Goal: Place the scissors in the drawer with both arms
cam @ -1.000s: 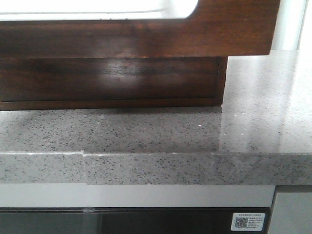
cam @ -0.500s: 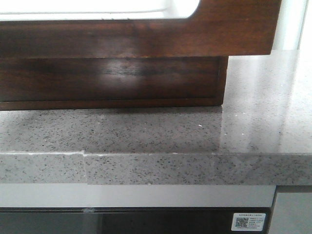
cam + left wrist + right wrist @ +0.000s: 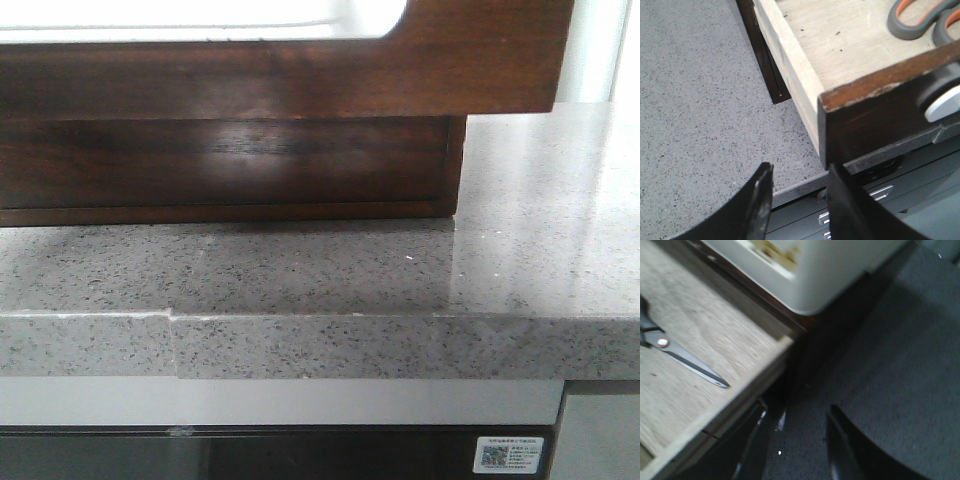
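Note:
The drawer [image 3: 300, 80] is pulled out; its dark brown glossy front, with a white rounded area along the top, fills the top of the front view. In the left wrist view the drawer [image 3: 875, 125] is open and the scissors [image 3: 912, 25], with grey and orange handles, lie on its pale wooden floor. My left gripper [image 3: 800, 172] is open and empty just by the front's corner, at the counter edge. In the right wrist view the scissors [image 3: 687, 362] lie inside the drawer [image 3: 740, 390]. My right gripper [image 3: 797, 415] is open and empty beside the drawer's side wall, above the counter.
The grey speckled counter [image 3: 300, 270] carries the dark wooden cabinet body [image 3: 230, 165]. A white boxy object [image 3: 830, 265] stands above the drawer's back. A white and grey rounded part [image 3: 945, 102] sits at the drawer front. Dark drawers with metal handles [image 3: 880, 192] lie below the counter edge.
The drawer front shifted a hair to the right and back again. Nothing else has visibly moved.

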`<action>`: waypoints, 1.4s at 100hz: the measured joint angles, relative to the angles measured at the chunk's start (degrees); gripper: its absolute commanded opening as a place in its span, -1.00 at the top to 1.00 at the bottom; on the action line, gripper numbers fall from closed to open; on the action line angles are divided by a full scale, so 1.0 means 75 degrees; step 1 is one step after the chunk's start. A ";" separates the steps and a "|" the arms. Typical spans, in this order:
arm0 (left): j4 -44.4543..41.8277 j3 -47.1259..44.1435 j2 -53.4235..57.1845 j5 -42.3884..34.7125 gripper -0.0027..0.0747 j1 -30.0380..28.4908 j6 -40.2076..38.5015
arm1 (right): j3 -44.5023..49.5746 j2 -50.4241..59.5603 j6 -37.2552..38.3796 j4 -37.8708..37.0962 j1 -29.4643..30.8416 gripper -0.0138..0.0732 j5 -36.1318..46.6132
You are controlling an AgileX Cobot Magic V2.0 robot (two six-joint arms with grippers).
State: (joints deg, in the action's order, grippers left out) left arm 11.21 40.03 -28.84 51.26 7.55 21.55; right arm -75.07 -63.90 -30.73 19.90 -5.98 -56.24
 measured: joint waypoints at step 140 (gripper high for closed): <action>0.0000 0.0000 0.0000 0.0123 0.98 0.0000 0.0000 | 0.4127 0.2596 -0.0030 0.0897 0.2207 0.84 0.1785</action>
State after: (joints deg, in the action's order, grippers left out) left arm 11.21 40.03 -28.84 52.18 7.55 21.55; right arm -44.11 -44.43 -30.96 26.62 10.57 -42.85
